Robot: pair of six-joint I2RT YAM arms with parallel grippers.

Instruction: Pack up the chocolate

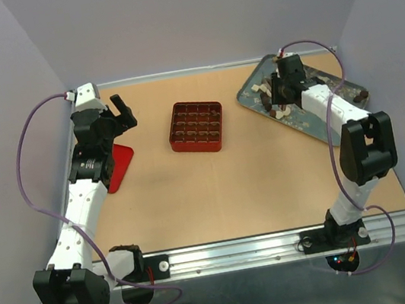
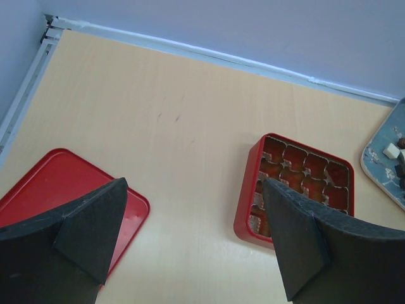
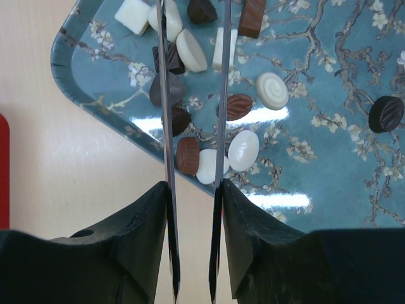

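Through the right wrist camera, I'd want one piece of chocolate (image 3: 187,155) singled out between the blades before any squeeze. The right gripper (image 3: 194,190) is clamped on the metal tongs (image 3: 166,95), blades narrowly apart over the tray (image 3: 95,76) just beyond its fingertips. The left wrist camera shows the left gripper (image 2: 193,215) spread wide, holding nothing, with the red box (image 2: 304,183) ahead to its right. Overhead, the red box sits between the two grippers.

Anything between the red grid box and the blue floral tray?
Nothing: bare tabletop separates the red box and the tray, shown in the top view.
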